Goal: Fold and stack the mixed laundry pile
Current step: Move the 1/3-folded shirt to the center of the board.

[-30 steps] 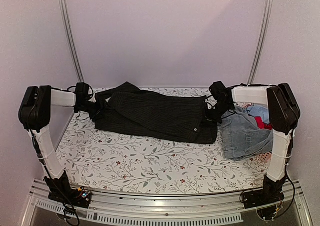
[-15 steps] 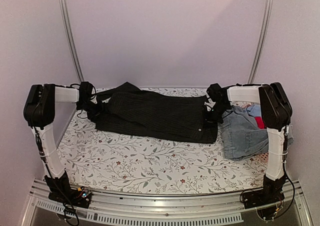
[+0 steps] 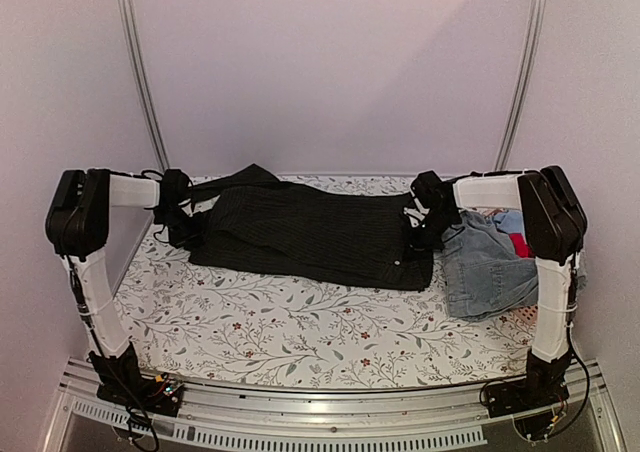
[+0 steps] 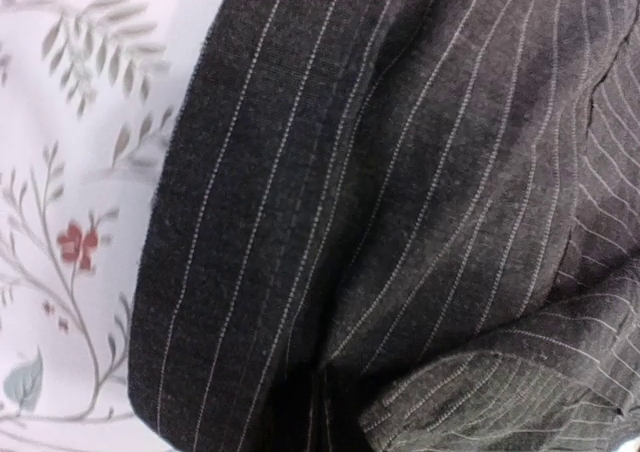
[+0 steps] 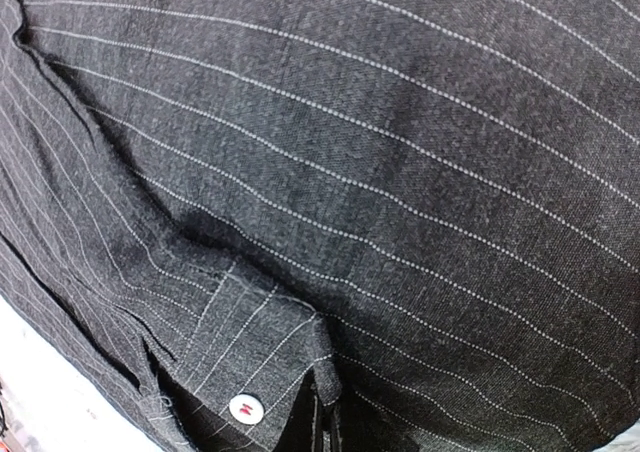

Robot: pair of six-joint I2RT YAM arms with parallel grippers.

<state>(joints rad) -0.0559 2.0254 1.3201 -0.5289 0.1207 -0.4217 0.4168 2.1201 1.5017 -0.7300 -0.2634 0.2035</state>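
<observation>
The black pinstriped shirt (image 3: 310, 227) lies spread across the far half of the table (image 3: 300, 322), with its long side running left to right. The left gripper (image 3: 186, 224) is at the left end of the shirt, its fingers closed together on the cloth. In the left wrist view the fabric gathers into folds at the bottom middle. The right gripper (image 3: 416, 234) is at the right end, also closed on the shirt, close to a white button (image 5: 243, 408). Just right of the shirt lies the denim (image 3: 485, 267), with a red garment (image 3: 520, 243) and a pale blue garment (image 3: 513, 219) behind it.
</observation>
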